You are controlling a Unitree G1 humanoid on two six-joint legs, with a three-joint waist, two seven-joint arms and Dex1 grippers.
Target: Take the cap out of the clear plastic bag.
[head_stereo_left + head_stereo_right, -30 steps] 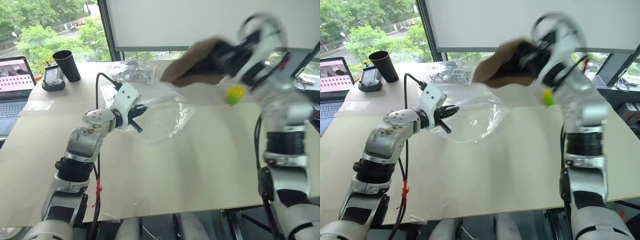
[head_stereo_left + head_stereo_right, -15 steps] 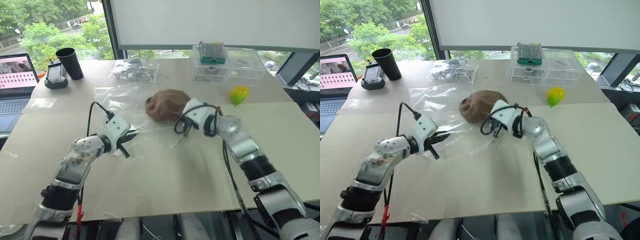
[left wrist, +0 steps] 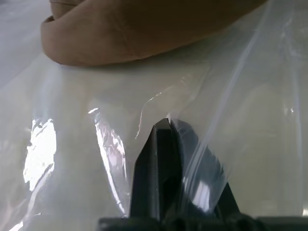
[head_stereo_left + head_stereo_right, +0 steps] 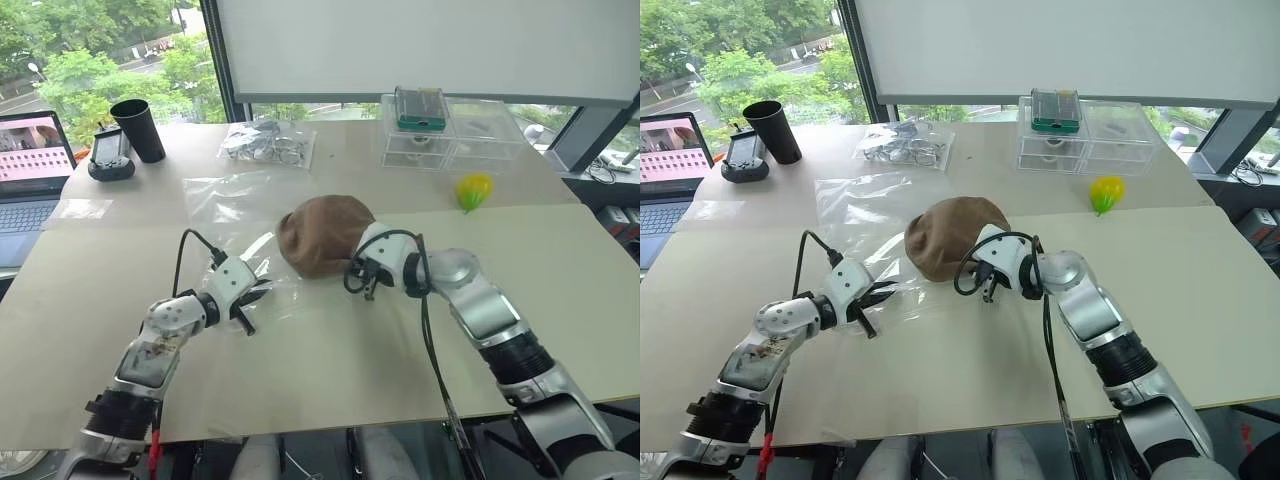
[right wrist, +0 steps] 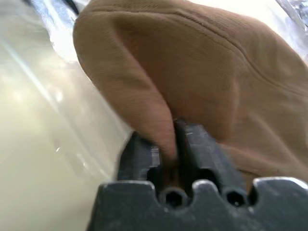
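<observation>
Cap (image 4: 322,232) lies on the table (image 4: 400,340), out of the bag (image 4: 225,200), partly over it. Left wrist view: left gripper (image 3: 166,139) fingers together, pinching bag film. Right wrist view: right gripper (image 5: 168,144) fingers starting to open around a fold of the cap.

The left gripper (image 3: 166,144) pinches a fold of the clear plastic bag (image 3: 240,96), near the cap (image 3: 144,29).

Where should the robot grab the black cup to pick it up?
Probably around the black cup's side wall, near the middle, coming in level from the front. It stands upright with its open mouth up, tall and narrow. A small dark device sits close beside it, so that side looks less free.
</observation>
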